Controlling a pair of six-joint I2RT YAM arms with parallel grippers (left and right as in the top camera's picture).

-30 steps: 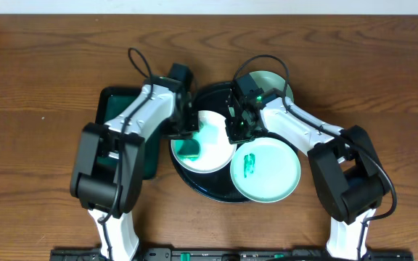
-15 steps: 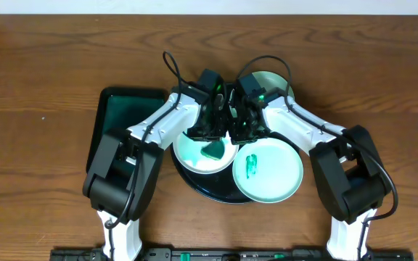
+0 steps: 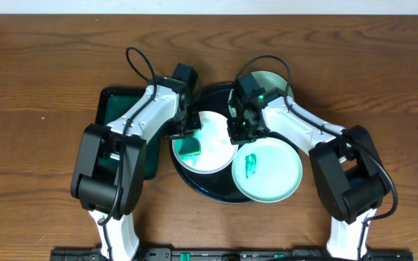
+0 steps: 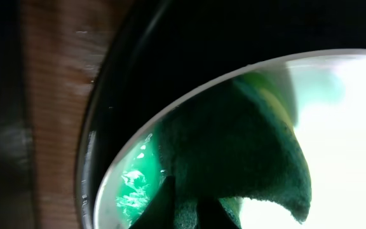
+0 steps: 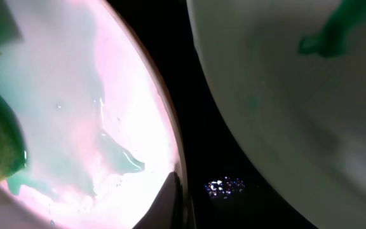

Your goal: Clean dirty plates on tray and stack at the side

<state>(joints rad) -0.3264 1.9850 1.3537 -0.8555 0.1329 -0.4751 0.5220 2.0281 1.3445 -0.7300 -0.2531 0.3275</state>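
Note:
The white plate [image 3: 215,148] lies on the left half of the black tray [image 3: 207,187], wet with pale green film. My left gripper [image 3: 185,138] is shut on a dark green sponge [image 3: 189,150] that presses on the plate's left part; the left wrist view shows the sponge [image 4: 246,152] over the plate [image 4: 342,127] with the gripper [image 4: 186,215] clamped on it. At the plate's right edge my right gripper [image 3: 239,132] is shut on the rim [image 5: 173,184]. A turquoise plate [image 3: 267,174] with a green smear [image 3: 250,165] overlaps the tray's right side.
A second turquoise plate [image 3: 273,81] overlaps the black tray at the back right. A dark green rectangular tray [image 3: 115,116] lies left of the black tray, under my left arm. Both arms crowd over the black tray.
My left gripper swept the sponge right across the white plate and has come back to its left side. The right gripper has kept its hold on the rim.

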